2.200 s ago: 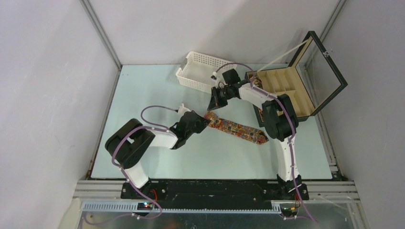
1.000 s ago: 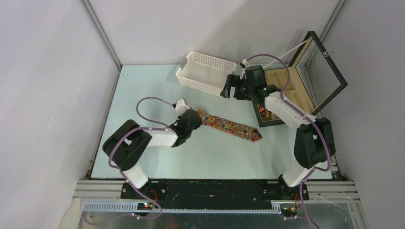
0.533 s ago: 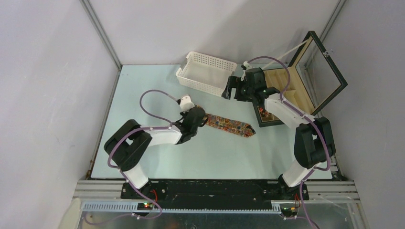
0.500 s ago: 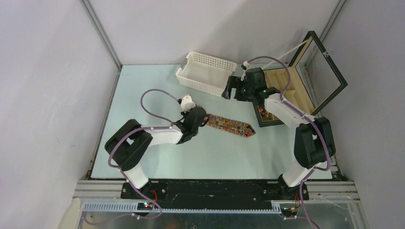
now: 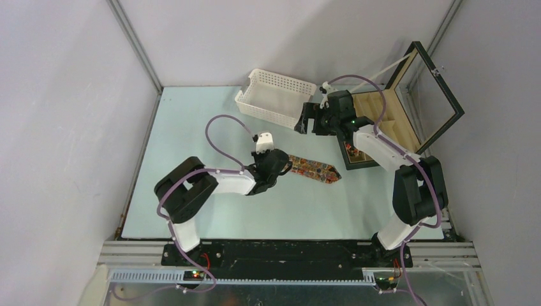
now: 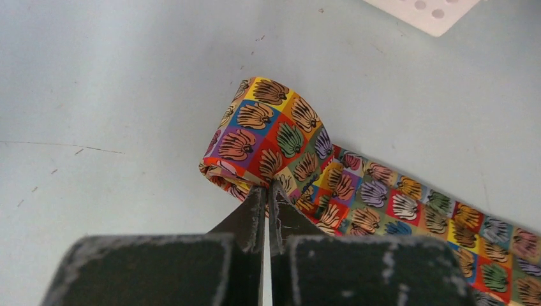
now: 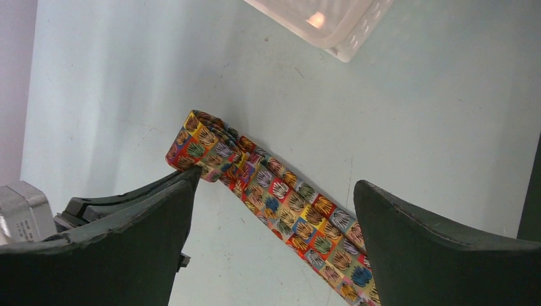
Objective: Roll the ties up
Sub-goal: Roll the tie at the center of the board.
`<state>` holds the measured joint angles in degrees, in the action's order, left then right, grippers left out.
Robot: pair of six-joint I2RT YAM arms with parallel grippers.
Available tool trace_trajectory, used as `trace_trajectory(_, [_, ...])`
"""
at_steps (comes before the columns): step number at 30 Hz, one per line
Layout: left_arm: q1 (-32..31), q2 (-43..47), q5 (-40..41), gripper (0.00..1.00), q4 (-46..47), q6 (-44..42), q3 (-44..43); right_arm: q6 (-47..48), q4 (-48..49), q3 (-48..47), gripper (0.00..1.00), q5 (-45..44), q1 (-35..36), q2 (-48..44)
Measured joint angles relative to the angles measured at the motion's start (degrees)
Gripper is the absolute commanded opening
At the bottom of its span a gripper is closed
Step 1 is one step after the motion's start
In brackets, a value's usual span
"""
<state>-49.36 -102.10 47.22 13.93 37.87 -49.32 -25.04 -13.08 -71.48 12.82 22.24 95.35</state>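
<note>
One tie, a narrow strip of bright squares with shell shapes, lies flat on the pale table. Its left end is turned over into a small loose roll. My left gripper is shut on that rolled end; in the left wrist view the fingertips pinch the fabric at the roll's near edge. The flat part of the tie runs off to the right. My right gripper hangs open above the table between basket and box, nothing between its fingers. A small colourful coil sits in the box's front compartment.
A white perforated basket stands at the back centre, tipped at an angle. A black compartmented box with its glass lid raised stands at the right, close to the tie's pointed end. The right arm reaches across in front of the box.
My left gripper has moved only slightly, still shut on the tie's end. The right arm has risen and moved right, and its gripper has opened.
</note>
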Motion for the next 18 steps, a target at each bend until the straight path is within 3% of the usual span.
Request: trace_trajectory(18, [-5.18,-5.66,7.23,0.0,0.24,-11.61,-4.33,0.66,0.35,-0.02,0.98,4.04,0.0,3.1])
